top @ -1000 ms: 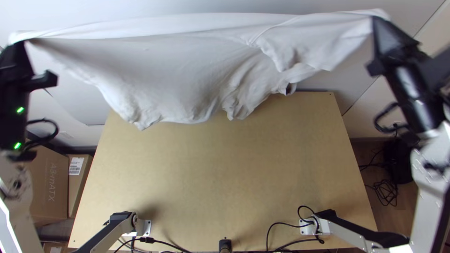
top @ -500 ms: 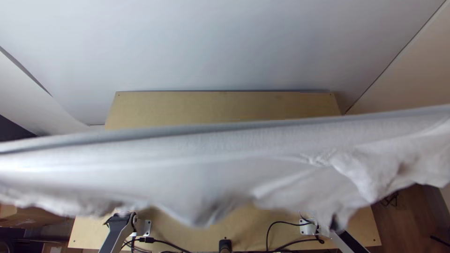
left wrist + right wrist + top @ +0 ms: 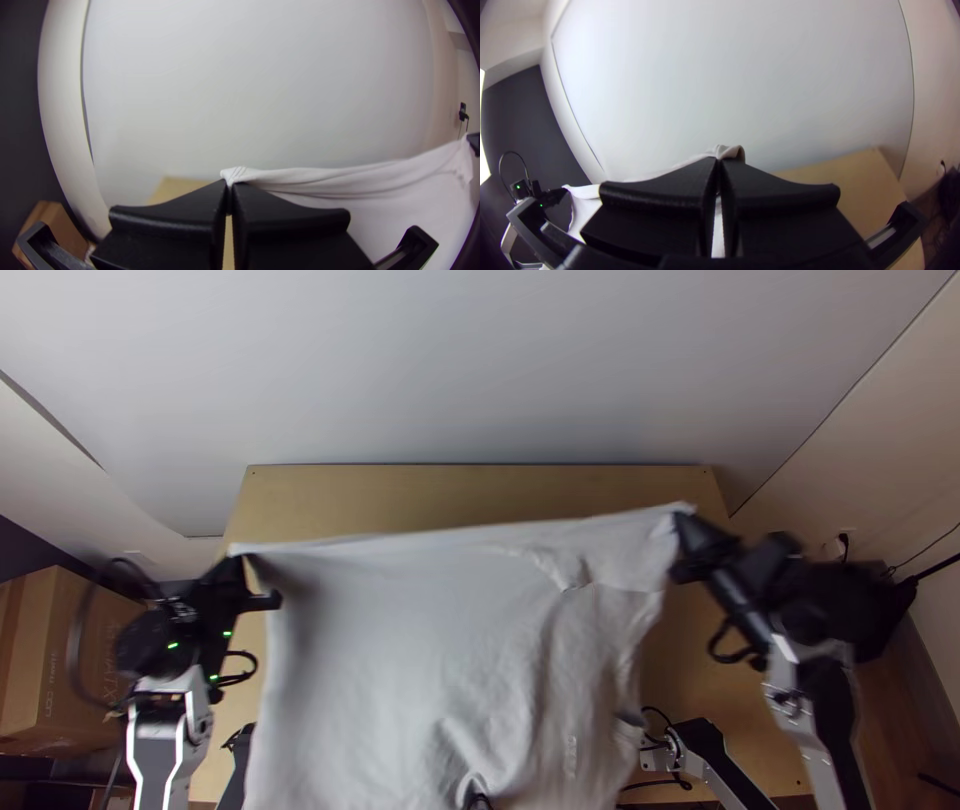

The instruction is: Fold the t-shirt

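Note:
A white t-shirt point(image 3: 430, 650) hangs stretched between both grippers over the table, its lower part draped toward the near edge with some wrinkles. At its upper left corner in the top view is my left gripper point(image 3: 240, 562), shut on the cloth; my right gripper point(image 3: 682, 522) is shut on the upper right corner. In the left wrist view the left gripper point(image 3: 229, 186) pinches a bit of the t-shirt point(image 3: 340, 182) between its fingertips. The right wrist view has a fold of the t-shirt point(image 3: 730, 151) at the tips of the right gripper point(image 3: 719, 162).
Bare wood of the table point(image 3: 480, 495) lies beyond the cloth, with a white wall panel point(image 3: 480, 360) behind it. Cardboard boxes point(image 3: 80, 660) stand left of the table. Cables point(image 3: 655, 785) lie near the right arm's base.
Both grippers have come down, with the t-shirt between them. The cloth swung toward the near edge and now hangs lower, less taut across.

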You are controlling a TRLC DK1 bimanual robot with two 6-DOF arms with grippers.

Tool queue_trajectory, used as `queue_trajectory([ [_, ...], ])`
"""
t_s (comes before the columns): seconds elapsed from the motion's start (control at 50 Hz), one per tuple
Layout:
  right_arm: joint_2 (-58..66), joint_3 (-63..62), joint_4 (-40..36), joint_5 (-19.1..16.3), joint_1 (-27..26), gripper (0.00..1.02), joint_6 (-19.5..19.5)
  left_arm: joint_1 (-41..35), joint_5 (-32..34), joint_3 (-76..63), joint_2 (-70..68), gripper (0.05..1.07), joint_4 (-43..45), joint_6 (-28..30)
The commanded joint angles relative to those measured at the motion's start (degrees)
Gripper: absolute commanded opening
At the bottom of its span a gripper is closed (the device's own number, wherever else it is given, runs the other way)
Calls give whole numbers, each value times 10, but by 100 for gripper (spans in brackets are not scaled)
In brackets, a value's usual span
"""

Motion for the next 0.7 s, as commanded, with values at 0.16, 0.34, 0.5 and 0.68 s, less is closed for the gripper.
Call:
queue_trajectory([
  [0.16,120,-209,208,5,-9,2,34,-16,33,-141,143,8,155,-36],
  [0.34,291,-181,312,-3,-39,2,41,-20,32,-114,303,8,259,-40],
  [0.5,414,-99,317,-12,-56,2,41,-10,34,-51,453,8,309,-36],
  [0.68,527,-15,317,-21,-74,2,41,-7,45,46,583,8,311,-36],
])
